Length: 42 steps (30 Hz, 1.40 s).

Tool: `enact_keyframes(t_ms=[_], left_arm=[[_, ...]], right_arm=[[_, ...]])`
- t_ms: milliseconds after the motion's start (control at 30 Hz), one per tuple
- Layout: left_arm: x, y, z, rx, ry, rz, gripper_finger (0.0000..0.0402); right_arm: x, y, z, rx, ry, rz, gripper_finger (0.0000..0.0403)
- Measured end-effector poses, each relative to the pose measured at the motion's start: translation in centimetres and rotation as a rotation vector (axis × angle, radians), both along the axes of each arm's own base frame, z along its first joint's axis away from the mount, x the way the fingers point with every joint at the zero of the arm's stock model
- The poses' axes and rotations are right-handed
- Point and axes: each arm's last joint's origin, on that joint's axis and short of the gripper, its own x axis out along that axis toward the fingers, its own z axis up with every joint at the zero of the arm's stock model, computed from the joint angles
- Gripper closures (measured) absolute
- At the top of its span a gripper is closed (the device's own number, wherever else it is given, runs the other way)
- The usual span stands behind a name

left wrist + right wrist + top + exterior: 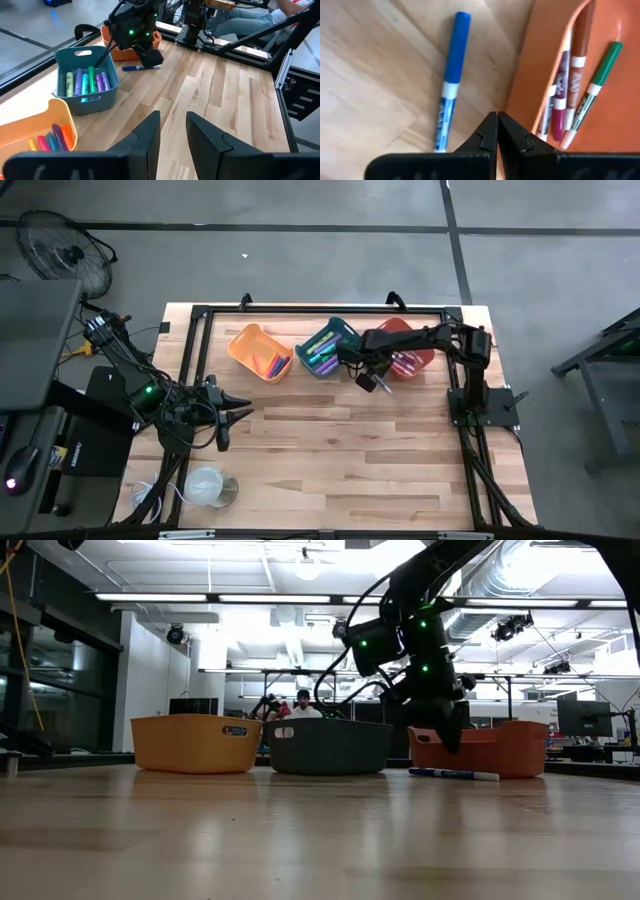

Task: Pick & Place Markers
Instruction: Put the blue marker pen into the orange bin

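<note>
A blue capped marker (451, 80) lies flat on the wood beside the red-orange bin (600, 115), which holds a brown, a maroon and a green marker. In the low view the blue marker (455, 774) lies in front of that bin (500, 750). My right gripper (497, 125) is shut with nothing between its fingers. It hovers (448, 745) just above the table, between the marker and the bin wall. My left gripper (172, 131) is open and waits at the table's left (240, 408).
Three bins stand in a row near the far edge: yellow-orange (258, 352), teal (328, 348) and red-orange (405, 350), each with coloured markers inside. A white cup-like thing (205, 485) sits near the left front corner. People sit in the room beyond the table.
</note>
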Motion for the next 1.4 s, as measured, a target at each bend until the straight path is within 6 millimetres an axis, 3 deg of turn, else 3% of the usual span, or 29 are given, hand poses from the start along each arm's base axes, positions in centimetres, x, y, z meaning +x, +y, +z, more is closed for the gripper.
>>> enact_keyframes(t_ms=[333,500,933,1400], left_arm=[[0.0,0.0,0.0,0.000,0.000,0.000,0.0309],[0.0,0.0,0.0,-0.002,0.003,-0.004,0.0309],[0.0,0.0,-0.1,-0.008,0.015,-0.020,0.0309],[0.0,0.0,-0.1,-0.001,0.023,-0.020,0.0309]], right_arm=[[0.7,1.3,-0.2,0.127,-0.081,-0.040,0.0403],[0.9,1.2,-0.2,0.100,-0.100,-0.033,0.0393],[1.4,1.0,-0.3,0.107,-0.151,-0.013,0.0263],[1.1,-0.1,-0.3,0.107,-0.149,-0.038,0.0260]])
